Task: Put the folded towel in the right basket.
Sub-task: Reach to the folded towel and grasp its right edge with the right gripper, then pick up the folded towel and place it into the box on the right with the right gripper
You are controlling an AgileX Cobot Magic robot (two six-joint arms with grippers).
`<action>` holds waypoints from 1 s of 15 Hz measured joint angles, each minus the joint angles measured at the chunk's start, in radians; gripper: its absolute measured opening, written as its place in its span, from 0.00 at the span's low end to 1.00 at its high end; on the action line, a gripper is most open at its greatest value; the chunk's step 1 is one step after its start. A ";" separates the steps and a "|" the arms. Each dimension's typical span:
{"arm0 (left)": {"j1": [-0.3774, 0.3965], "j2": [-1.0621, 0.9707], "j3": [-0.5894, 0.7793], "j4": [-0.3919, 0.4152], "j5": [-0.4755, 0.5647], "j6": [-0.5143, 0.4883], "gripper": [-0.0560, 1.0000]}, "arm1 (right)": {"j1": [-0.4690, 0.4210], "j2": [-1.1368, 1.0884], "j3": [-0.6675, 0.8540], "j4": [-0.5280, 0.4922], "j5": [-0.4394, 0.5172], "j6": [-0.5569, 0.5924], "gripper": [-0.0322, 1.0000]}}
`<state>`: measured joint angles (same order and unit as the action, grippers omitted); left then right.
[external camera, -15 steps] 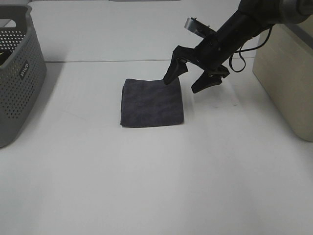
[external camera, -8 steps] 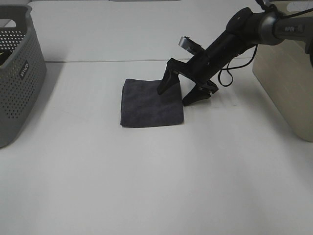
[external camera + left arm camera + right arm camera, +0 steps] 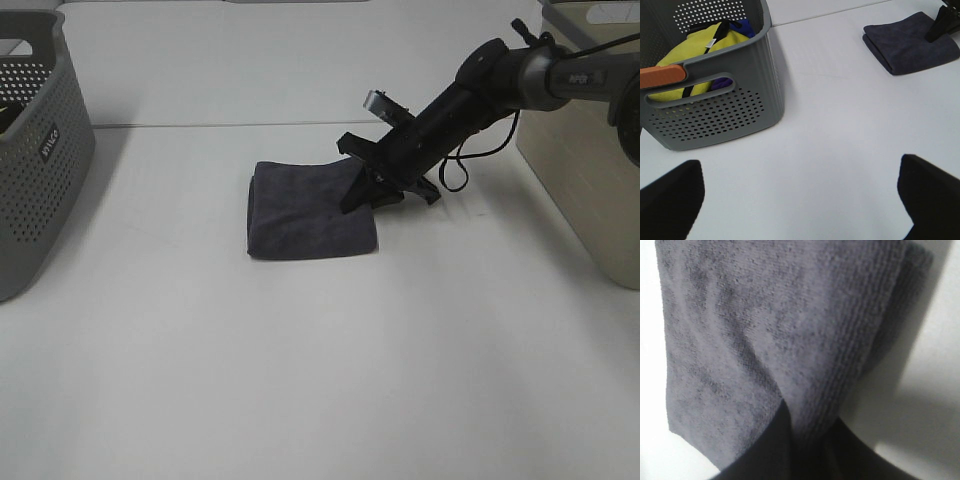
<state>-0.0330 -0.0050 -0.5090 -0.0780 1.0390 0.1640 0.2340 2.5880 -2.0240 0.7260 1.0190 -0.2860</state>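
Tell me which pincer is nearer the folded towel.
Right. The right pincer grips the folded towel at its right-hand edge in the high view. The left pincer hangs open far off, beside the grey basket.

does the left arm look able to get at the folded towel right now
Probably yes: only bare table lies between the open left gripper and the folded towel, though the right gripper grips its edge.

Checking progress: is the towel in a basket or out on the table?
Out. The folded towel lies flat on the table, the right gripper pinching its edge.
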 joint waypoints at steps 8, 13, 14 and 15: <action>0.000 0.000 0.000 0.000 0.000 0.000 0.99 | 0.001 -0.254 0.004 -0.181 0.020 0.026 0.09; 0.000 0.000 0.000 0.000 0.000 0.000 0.99 | 0.001 -0.572 0.004 -0.549 0.076 0.183 0.09; 0.000 0.000 0.000 0.000 0.000 0.000 0.99 | -0.004 -0.623 0.004 -0.623 0.085 0.205 0.09; 0.000 0.000 0.000 0.000 0.000 0.000 0.99 | -0.020 -0.663 0.004 -0.668 0.099 0.211 0.09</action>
<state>-0.0330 -0.0050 -0.5090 -0.0780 1.0390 0.1640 0.2140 1.9250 -2.0200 0.0580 1.1180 -0.0750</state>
